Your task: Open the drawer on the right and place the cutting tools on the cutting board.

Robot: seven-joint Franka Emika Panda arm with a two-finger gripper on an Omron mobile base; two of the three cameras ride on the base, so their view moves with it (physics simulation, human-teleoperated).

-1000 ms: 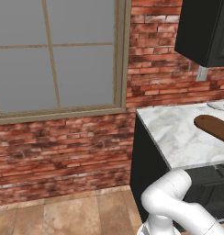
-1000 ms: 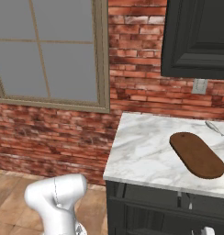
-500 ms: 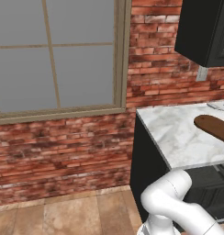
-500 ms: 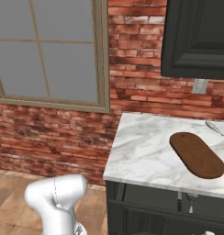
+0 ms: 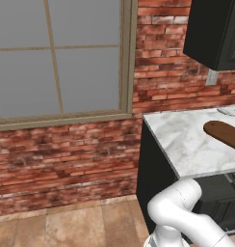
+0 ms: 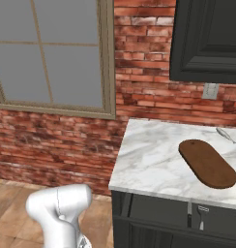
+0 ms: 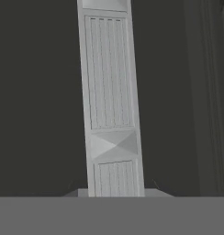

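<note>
In the hand view a ribbed silver drawer handle [image 7: 112,105] runs up from between my fingertips, against the dark drawer front [image 7: 36,101]. My gripper [image 7: 113,187] is shut on this handle, and only the edges of its tips show. The reddish-brown cutting board [image 6: 207,163] lies on the white marble counter [image 6: 149,160], also seen as the board's rounded end [image 5: 224,132] in the left base view. A slim silver-grey tool [image 6: 226,134] lies on the counter behind the board. The dark drawer under the counter edge is pulled open, with tools showing inside.
A black wall cabinet [image 6: 207,38] hangs over the counter, with a wall socket [image 6: 210,90] under it. A brick wall and a large window [image 6: 52,53] stand to the left. My white arm base [image 6: 59,210] rises over the tiled floor [image 5: 66,224].
</note>
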